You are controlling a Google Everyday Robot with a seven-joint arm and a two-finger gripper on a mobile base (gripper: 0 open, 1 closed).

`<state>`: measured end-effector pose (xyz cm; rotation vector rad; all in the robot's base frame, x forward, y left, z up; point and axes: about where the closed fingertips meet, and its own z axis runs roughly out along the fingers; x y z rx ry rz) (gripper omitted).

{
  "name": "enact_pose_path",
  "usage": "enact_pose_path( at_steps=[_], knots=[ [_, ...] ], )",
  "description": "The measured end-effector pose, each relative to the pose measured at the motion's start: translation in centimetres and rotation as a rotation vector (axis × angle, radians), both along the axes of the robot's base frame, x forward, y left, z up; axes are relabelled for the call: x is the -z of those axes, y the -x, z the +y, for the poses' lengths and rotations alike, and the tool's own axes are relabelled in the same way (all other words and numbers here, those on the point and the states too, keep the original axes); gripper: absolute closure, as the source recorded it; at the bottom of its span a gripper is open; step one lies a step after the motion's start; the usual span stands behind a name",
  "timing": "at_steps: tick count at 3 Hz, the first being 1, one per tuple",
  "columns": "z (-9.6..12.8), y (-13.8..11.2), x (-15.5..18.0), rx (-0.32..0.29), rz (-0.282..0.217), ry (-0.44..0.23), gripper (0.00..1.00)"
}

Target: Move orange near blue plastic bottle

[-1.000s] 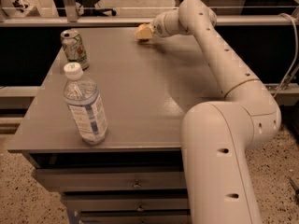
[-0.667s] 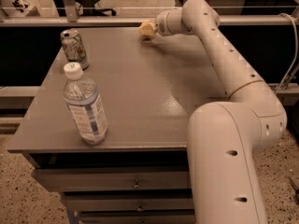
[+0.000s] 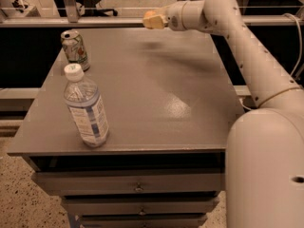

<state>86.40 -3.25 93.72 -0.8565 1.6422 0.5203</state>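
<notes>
The blue plastic bottle point(image 3: 86, 109) stands upright near the front left of the grey table point(image 3: 156, 94); it is clear, with a white cap and a white-and-blue label. My gripper point(image 3: 151, 19) is a tan tip at the end of the white arm point(image 3: 223, 18). It hangs above the table's far edge, well behind and to the right of the bottle. The orange is visible at the gripper's tip.
A silver-green soda can point(image 3: 74, 49) stands at the far left corner, behind the bottle. A railing point(image 3: 71, 4) runs behind the table. My large white arm base point(image 3: 266, 170) fills the lower right. Drawers point(image 3: 137, 186) sit under the tabletop.
The gripper has risen and moved slightly right, away from the tabletop at the far edge. The bottle and can have not moved.
</notes>
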Motion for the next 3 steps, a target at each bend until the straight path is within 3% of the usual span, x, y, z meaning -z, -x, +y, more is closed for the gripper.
enact_pose_path(
  at_steps=[1, 3],
  knots=[
    [-0.9, 5.5, -1.3, -0.095, 0.000, 0.024, 1.00],
    [-0.9, 18.7, -0.4, -0.351, 0.051, 0.109, 1.00]
  ],
)
